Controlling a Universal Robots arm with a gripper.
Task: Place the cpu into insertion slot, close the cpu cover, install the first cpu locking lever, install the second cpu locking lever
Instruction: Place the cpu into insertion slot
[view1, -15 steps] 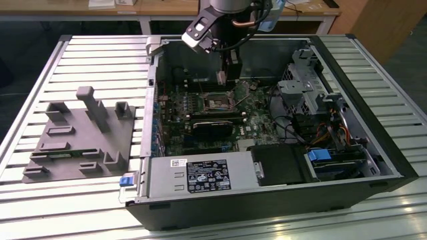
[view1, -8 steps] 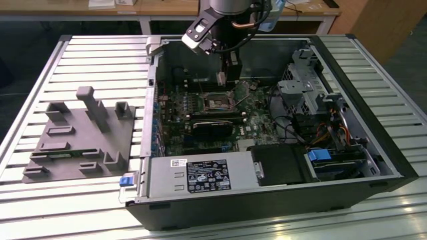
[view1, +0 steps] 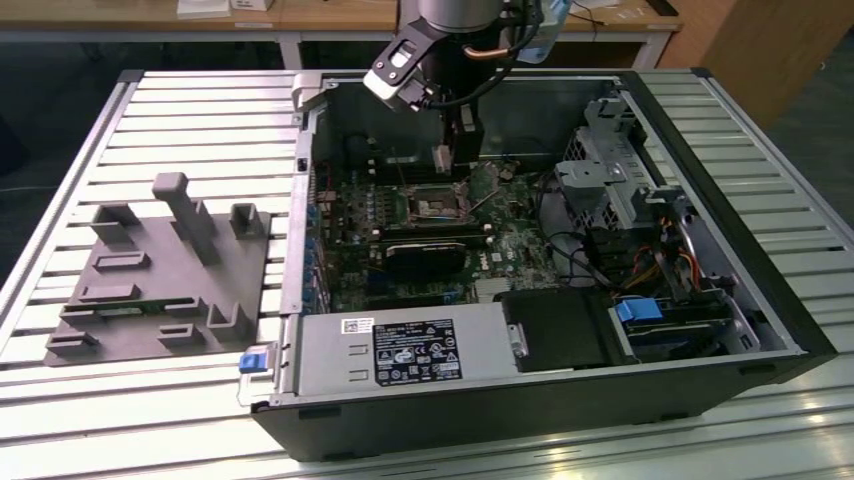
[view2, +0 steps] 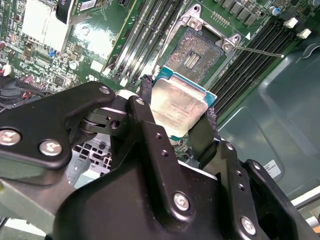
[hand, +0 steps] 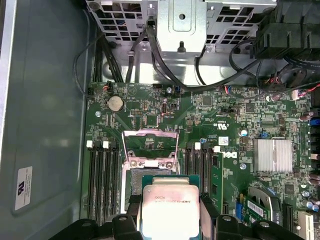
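Observation:
My gripper is shut on the cpu, its black fingers clamping two opposite edges of the pale silvery chip with its green rim. In both wrist views the cpu hangs a little above the board, just short of the insertion slot, whose dark centre lies bare. The cpu hides part of the slot. The cpu cover stands flipped open at the slot's far side. A thin locking lever sticks out sideways. In the exterior view the gripper hovers over the slot.
The open black computer case lies on a slatted metal table. Memory slots flank the socket. Cables and a drive cage sit nearby, along with a black heatsink block. A grey fixture rests at the exterior view's left.

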